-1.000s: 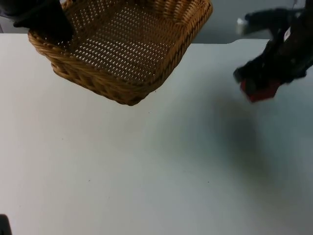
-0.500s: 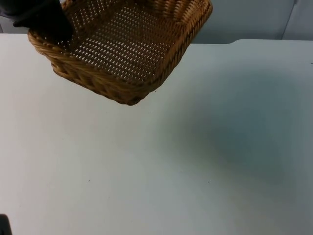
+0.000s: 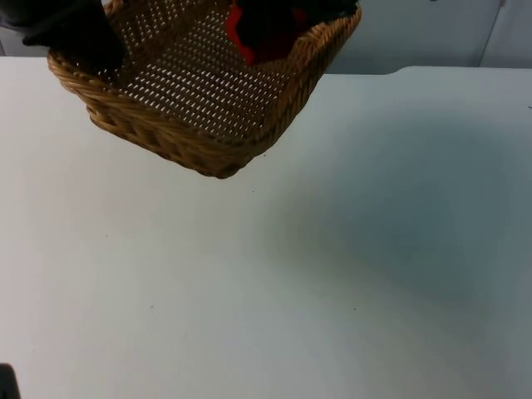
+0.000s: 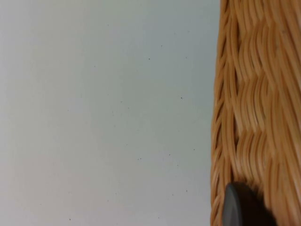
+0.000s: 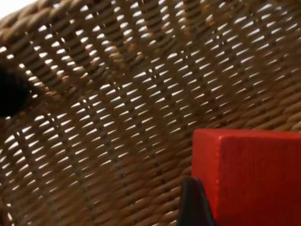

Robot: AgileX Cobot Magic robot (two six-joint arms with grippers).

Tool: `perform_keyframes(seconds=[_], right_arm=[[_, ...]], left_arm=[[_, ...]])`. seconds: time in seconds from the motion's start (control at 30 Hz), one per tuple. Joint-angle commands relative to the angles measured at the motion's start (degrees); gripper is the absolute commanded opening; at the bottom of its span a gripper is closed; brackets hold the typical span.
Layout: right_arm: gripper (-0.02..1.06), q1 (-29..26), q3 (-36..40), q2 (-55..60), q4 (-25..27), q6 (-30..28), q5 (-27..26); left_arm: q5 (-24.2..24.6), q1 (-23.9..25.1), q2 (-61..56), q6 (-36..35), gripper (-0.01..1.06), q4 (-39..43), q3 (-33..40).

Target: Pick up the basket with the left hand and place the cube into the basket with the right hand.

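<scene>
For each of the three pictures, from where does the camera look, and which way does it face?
Top view: fixed above, facing down and forward at the white table top; the left gripper holds up the brown woven wicker basket.
Left wrist view: along the left gripper at the basket's outer wall.
Right wrist view: along the right gripper into the basket; red cube held.
All share the basket.

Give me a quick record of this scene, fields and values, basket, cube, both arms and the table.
basket: woven wicker, lifted off the table, tilted
left tool: grips the basket's rim at its left corner
cube: red, over the basket's inside, near its far right corner
right tool: holds the cube above the basket floor
table: white
</scene>
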Motion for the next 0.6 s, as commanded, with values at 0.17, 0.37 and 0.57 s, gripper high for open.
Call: perform_keyframes(seconds=[0.17,0.37,0.57], right_arm=[[0.54,0.26,-0.61,0.46,-0.02,-0.32,0.69],[0.74,0.26,-0.61,0.57,-0.02,-0.32,0.57],[0.76,0.26,-0.61,0.57,-0.02,-0.54,0.48]], left_arm=[[-0.98,0.01,-1.02,-0.43,0.0,-1.51,0.03],[-0.98,0.01,-1.02,-0.43,0.0,-1.51,0.03],[-0.98,0.01,-1.02,-0.43,0.0,-1.51,0.03]])
